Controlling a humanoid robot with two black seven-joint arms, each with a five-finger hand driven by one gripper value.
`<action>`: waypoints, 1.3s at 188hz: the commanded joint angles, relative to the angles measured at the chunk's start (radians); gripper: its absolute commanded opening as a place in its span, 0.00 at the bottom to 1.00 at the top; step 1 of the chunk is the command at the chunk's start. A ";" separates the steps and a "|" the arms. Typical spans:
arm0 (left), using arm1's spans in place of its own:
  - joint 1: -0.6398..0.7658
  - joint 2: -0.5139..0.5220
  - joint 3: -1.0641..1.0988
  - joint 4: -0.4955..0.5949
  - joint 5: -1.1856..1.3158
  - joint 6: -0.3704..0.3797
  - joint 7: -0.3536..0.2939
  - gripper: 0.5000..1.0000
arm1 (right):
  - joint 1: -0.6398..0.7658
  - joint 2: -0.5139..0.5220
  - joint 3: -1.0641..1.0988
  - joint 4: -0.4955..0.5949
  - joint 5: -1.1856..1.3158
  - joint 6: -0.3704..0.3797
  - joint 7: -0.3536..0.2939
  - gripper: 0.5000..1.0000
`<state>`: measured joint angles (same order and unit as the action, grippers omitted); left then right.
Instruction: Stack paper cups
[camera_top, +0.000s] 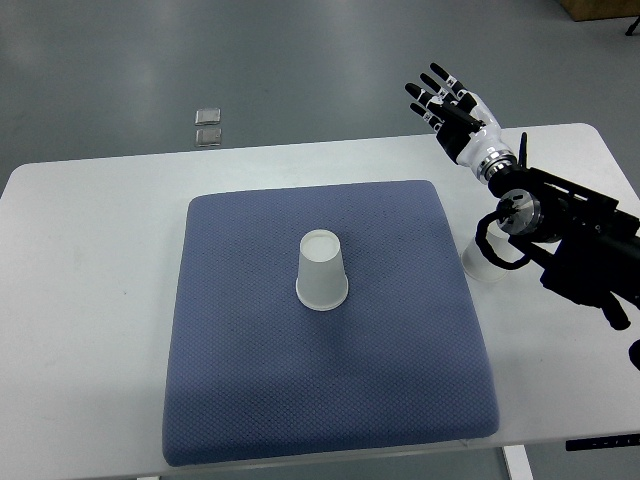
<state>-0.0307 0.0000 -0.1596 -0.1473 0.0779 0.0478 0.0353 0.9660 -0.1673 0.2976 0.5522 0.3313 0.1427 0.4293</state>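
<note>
1. The table (90, 300) is white; its near edge runs along the bottom of the view, and a leg shows at the lower right.
2. A blue mat (330, 400) lies in the middle of the table, roughly square, with its near edge close to the table's near edge.
3. A white cup (322, 270) stands upside down on the mat, rim down, a little behind the mat's middle. Nothing touches it.
4. A second cup (477, 262) sits on the bare table just off the mat's right edge. The right arm's black wrist and cable cover most of it, so only its lower part shows.
5. The right hand (447, 105) is raised beyond the mat's far right corner, above the table's far edge. Its fingers are spread and extended, grasping nothing, and it is well apart from the cup on the mat.
6. Two small clear squares (208, 126) lie on the grey floor past the table's far edge, one behind the other.
</note>
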 joint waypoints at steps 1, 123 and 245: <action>0.000 0.000 -0.001 -0.001 0.000 0.000 0.000 1.00 | -0.001 0.000 0.000 0.000 0.000 0.000 0.000 0.83; 0.006 0.000 0.005 0.002 0.000 0.001 0.000 1.00 | -0.001 -0.001 0.000 0.000 0.000 0.003 0.000 0.83; 0.006 0.000 0.005 0.000 0.000 0.001 0.000 1.00 | 0.076 -0.031 -0.008 -0.005 -0.012 0.001 -0.006 0.83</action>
<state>-0.0245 0.0000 -0.1550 -0.1468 0.0785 0.0491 0.0353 1.0234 -0.1833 0.2918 0.5448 0.3285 0.1340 0.4253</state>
